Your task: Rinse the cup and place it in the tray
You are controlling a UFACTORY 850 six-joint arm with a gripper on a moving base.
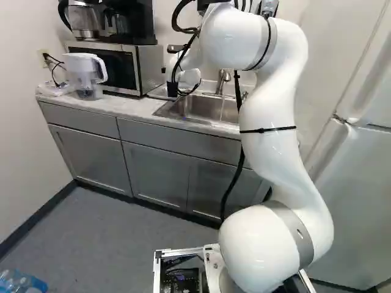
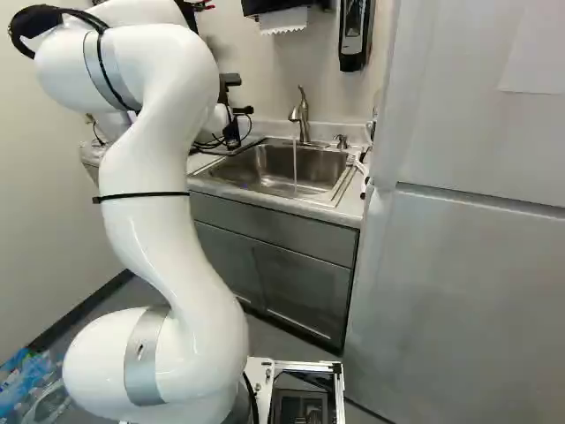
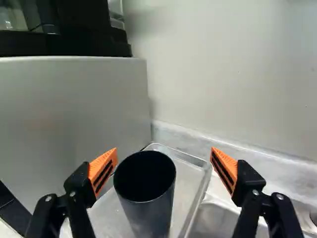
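Note:
My gripper (image 2: pixel 232 132) shows only as dark parts by the sink's back-left corner in the right base view; its fingertips are hidden there. In the wrist view the gripper (image 3: pixel 164 161) stands open, orange pads wide apart. A dark, empty-looking cup (image 3: pixel 153 215) stands upright in the clear tray (image 3: pixel 187 173), below and between the fingers, nearer the finger on the microwave side, not gripped. Water runs from the faucet (image 2: pixel 300 113) into the steel sink (image 2: pixel 269 168).
The microwave (image 1: pixel 142 67) stands beside the tray, a coffee maker (image 1: pixel 131 24) on top. A white pitcher (image 1: pixel 84 73) is at the counter's far end. The wall rises behind the tray. A fridge (image 2: pixel 459 291) stands right of the sink. Plastic bottles (image 1: pixel 21 282) lie on the floor.

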